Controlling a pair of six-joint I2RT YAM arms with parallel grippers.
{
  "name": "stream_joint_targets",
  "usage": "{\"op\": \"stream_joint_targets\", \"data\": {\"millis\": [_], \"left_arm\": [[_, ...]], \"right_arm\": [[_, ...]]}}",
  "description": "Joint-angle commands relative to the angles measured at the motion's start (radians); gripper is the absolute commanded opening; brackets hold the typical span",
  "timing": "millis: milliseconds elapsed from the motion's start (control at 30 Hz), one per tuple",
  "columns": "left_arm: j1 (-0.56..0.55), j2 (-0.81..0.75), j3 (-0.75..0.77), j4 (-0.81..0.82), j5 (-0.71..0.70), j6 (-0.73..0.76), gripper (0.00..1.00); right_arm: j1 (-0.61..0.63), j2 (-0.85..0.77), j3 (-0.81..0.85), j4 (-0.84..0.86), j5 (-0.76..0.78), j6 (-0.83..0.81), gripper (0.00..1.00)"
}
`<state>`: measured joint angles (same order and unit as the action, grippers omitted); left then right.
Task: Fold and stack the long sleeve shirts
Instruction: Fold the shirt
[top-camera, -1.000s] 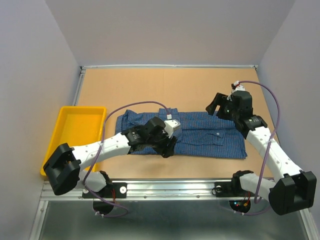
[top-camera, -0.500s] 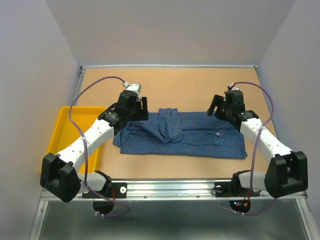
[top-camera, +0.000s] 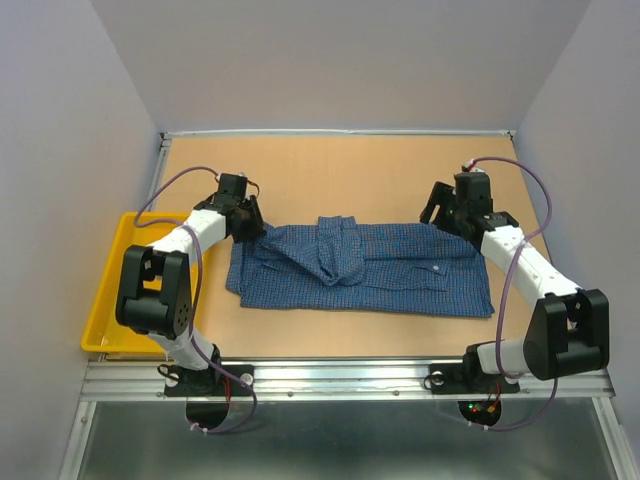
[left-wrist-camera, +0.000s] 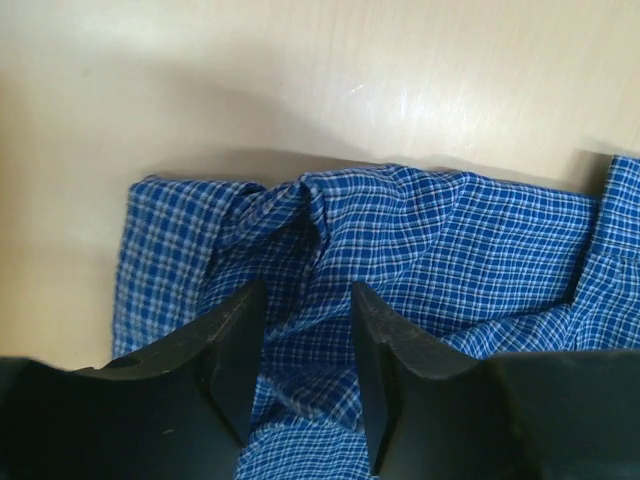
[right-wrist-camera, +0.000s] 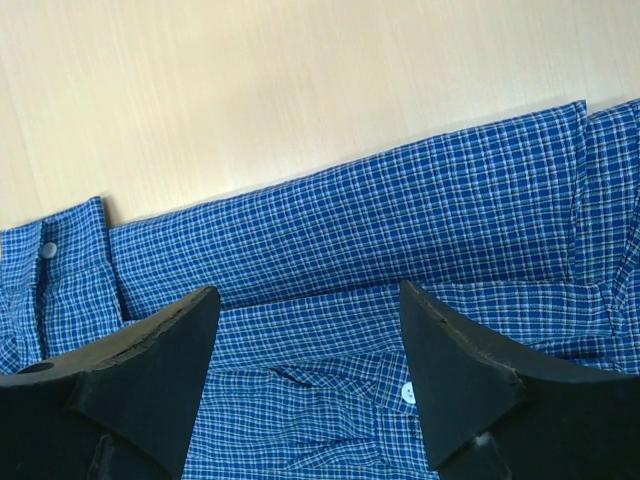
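Note:
One blue checked long sleeve shirt lies partly folded across the middle of the table, with a raised fold near its centre. My left gripper is at the shirt's far left corner. In the left wrist view the gripper is open, its jaws on either side of a bunched ridge of the shirt. My right gripper hovers over the shirt's far right edge. In the right wrist view the gripper is wide open and empty above the shirt, near a white button.
A yellow tray sits at the table's left edge, beside the left arm. Bare wooden table lies beyond the shirt, up to the back wall. A metal rail runs along the near edge.
My left arm has swung from the shirt's middle out to its far left corner. The shirt's middle now shows a loose raised fold. My right gripper has stayed near the far right edge.

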<state>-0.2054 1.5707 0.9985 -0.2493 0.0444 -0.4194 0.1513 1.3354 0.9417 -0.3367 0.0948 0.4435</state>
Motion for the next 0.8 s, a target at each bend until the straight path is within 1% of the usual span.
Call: {"op": "stream_joint_targets", "data": {"millis": [0, 100, 233, 267, 333, 367, 633, 767], "left_arm": [[0.000, 0.034, 0.089, 0.048, 0.064, -0.009, 0.49], [0.004, 0.081, 0.123, 0.045, 0.049, -0.002, 0.44], [0.009, 0.130, 0.152, 0.048, 0.048, 0.002, 0.35], [0.011, 0.138, 0.158, 0.050, 0.046, 0.004, 0.31], [0.014, 0.159, 0.176, 0.048, 0.045, 0.004, 0.31], [0.020, 0.167, 0.183, 0.050, 0.038, 0.005, 0.25], [0.064, 0.227, 0.204, 0.077, 0.063, 0.011, 0.23], [0.104, 0.255, 0.190, 0.113, 0.104, -0.001, 0.22]], "right_arm": [[-0.009, 0.013, 0.046, 0.010, 0.013, -0.008, 0.77], [-0.018, 0.024, 0.051, 0.011, 0.011, -0.009, 0.77], [-0.025, 0.045, 0.062, 0.010, 0.017, -0.014, 0.77], [-0.027, 0.050, 0.063, 0.011, 0.019, -0.014, 0.77], [-0.033, 0.076, 0.068, 0.015, 0.025, -0.009, 0.77], [-0.035, 0.083, 0.068, 0.019, 0.029, -0.005, 0.77], [-0.082, 0.151, 0.019, 0.102, 0.010, 0.073, 0.74], [-0.127, 0.173, -0.026, 0.148, 0.002, 0.087, 0.70]]}}
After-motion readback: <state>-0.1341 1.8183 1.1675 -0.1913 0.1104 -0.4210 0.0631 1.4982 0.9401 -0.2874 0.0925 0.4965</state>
